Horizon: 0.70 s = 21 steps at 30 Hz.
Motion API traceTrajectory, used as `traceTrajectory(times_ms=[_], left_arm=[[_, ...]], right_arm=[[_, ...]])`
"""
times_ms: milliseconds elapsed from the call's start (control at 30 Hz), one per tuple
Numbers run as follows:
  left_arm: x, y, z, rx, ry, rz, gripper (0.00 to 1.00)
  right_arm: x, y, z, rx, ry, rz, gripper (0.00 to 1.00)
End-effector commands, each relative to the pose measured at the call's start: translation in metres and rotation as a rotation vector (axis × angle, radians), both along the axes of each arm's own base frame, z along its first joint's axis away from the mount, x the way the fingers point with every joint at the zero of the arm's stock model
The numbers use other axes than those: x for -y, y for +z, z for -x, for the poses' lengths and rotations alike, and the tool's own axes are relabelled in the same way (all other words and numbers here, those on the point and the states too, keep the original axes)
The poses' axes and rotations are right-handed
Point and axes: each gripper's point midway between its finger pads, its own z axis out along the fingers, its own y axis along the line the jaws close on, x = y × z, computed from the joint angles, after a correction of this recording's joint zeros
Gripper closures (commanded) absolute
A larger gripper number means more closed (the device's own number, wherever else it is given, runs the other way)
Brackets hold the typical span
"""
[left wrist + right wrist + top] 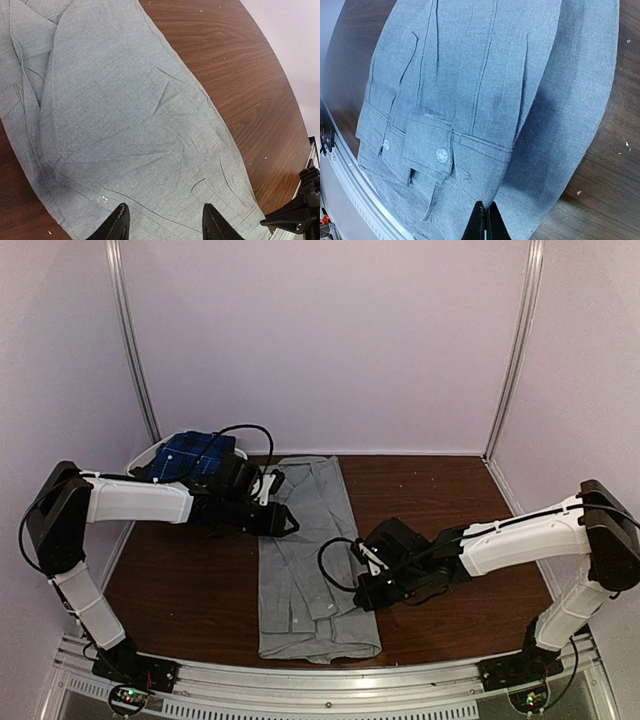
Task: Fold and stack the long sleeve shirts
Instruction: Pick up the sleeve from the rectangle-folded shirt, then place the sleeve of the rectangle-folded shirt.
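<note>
Grey collared button-front cloth shirt (305, 560) folded lengthwise, flat mid brown wooden desk (450, 500). Left tool (165, 220) parted, empty, over shirt's left edge. Right tool (485, 216) closed, tips together at right-side cloth.

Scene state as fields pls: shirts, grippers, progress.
grey shirt: folded into a long strip, flat on table, centre
plaid shirt: in basket, far left
left gripper: open, over grey shirt's left side
right gripper: shut, tips at grey shirt's right edge near the cuffs; grip on cloth unclear
stack: not started
</note>
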Motion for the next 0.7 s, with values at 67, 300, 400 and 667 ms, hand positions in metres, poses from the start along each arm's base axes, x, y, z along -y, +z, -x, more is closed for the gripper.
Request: traceTrajectory(times_ms=[67,300,400,667], left_arm=[[0.003,0.004,-0.017,0.016,0.038,0.014,0.49],[0.009,-0.003,-0.028,0.008,0.052,0.018,0.5],[0.012,-0.003,-0.033,0.012,0.055,0.022,0.5],[0.008,-0.008,-0.044,0.019,0.088,0.007,0.5]], right_arm=[[0.009,0.003,0.014,-0.021,-0.014,0.007,1.0],[0.019,-0.001,0.018,-0.029,-0.036,0.013,1.0],[0.017,-0.004,0.019,-0.034,-0.031,0.003,1.0],[0.016,-0.004,0.015,-0.01,-0.029,0.015,0.81]])
